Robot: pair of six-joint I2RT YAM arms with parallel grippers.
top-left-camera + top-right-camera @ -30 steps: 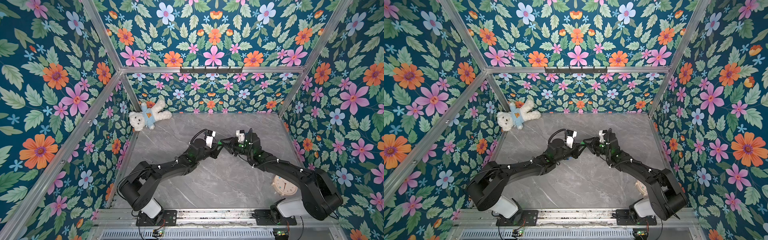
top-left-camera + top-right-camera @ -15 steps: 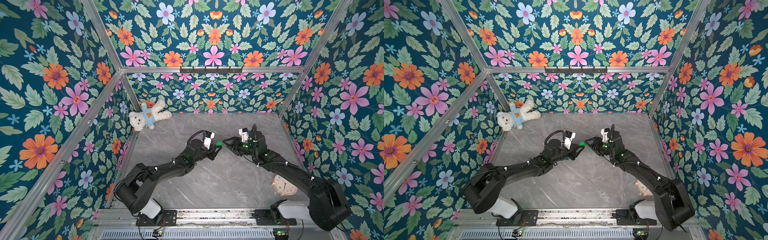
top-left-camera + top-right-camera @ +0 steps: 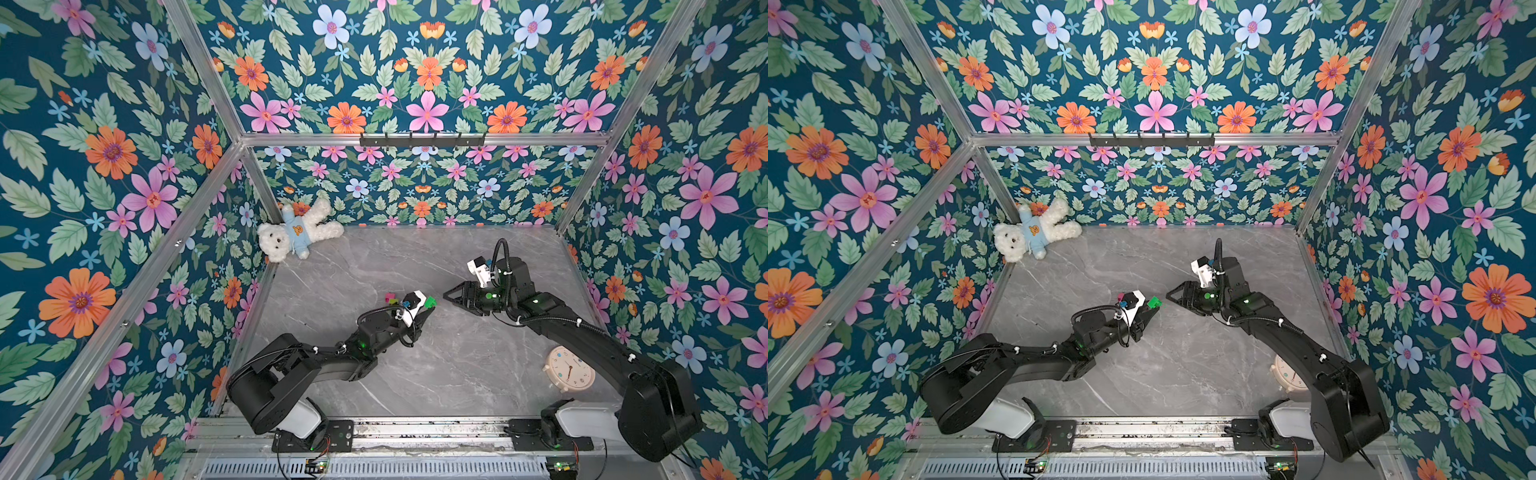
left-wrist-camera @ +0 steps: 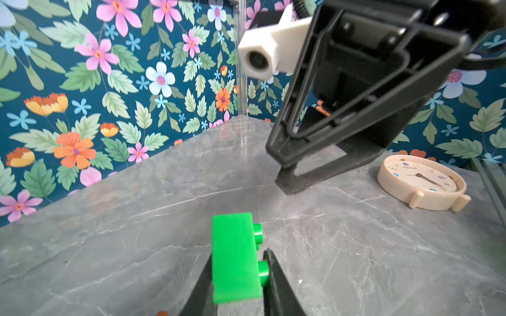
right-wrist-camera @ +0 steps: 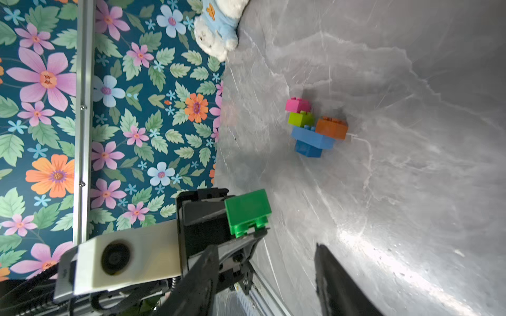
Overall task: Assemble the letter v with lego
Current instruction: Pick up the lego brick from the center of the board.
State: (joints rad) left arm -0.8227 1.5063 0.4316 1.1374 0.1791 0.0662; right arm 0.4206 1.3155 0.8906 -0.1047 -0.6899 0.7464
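Note:
My left gripper (image 3: 428,306) is shut on a green lego brick (image 3: 430,301), held above the table's middle; the left wrist view shows the green brick (image 4: 235,257) pinched between both fingers, studs sideways. My right gripper (image 3: 447,296) hangs open and empty a short gap to the right of it, pointing at it. In the right wrist view a partly built letter v (image 5: 315,128) stands on the table: pink on lime, orange beside them, on a light-blue brick over a dark-blue one. In both top views my left wrist hides most of it; only pink (image 3: 1122,297) and, in the top left view, some lime show.
A white teddy bear (image 3: 297,235) lies in the far left corner. A cream clock (image 3: 568,369) lies flat near the front right, beside my right arm. Floral walls close in the grey marble table (image 3: 436,374) on three sides.
My right gripper has opened and let go of the green brick. My left gripper keeps the brick and has shifted slightly left and nearer the front.

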